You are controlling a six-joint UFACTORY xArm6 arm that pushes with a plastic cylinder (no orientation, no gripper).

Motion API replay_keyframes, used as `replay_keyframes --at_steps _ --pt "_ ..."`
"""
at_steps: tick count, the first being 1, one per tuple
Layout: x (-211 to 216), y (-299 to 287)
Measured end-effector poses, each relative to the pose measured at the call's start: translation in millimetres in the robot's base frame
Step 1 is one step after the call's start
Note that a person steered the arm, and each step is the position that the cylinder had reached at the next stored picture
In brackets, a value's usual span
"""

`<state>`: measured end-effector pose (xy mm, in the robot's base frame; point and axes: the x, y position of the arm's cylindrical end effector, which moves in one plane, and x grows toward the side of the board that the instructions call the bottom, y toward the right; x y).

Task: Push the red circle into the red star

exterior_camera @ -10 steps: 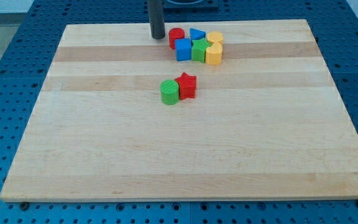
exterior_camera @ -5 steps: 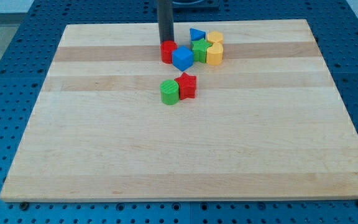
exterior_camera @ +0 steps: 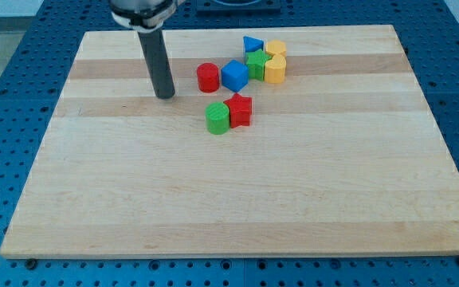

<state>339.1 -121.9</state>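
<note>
On the pale wooden board (exterior_camera: 134, 199), my tip (exterior_camera: 165, 96) rests bare, touching no block. To its right, apart, stands the red circle block (exterior_camera: 207, 77), beside a blue cube (exterior_camera: 234, 75). Lower right of my tip, the red star block (exterior_camera: 239, 109) touches a green cylinder (exterior_camera: 217, 118).

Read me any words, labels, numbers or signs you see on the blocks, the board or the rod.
None: no readable text appears on the wooden board, the red circle block, the red star block, the other coloured blocks, or the dark rod ending in my tip.
</note>
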Motion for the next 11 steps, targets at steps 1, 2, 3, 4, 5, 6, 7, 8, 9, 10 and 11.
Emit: replay_keyframes --at_steps 1,2,3,4,5,6,7,8,9,10,11 --pt "-22 22" --pt "-16 60" --pt "-9 66" --pt "-6 66" --pt "-16 66" --pt "-37 79" --pt "-42 86" --pt "-25 87" --pt "11 87" --pt "46 95" --pt "77 106"
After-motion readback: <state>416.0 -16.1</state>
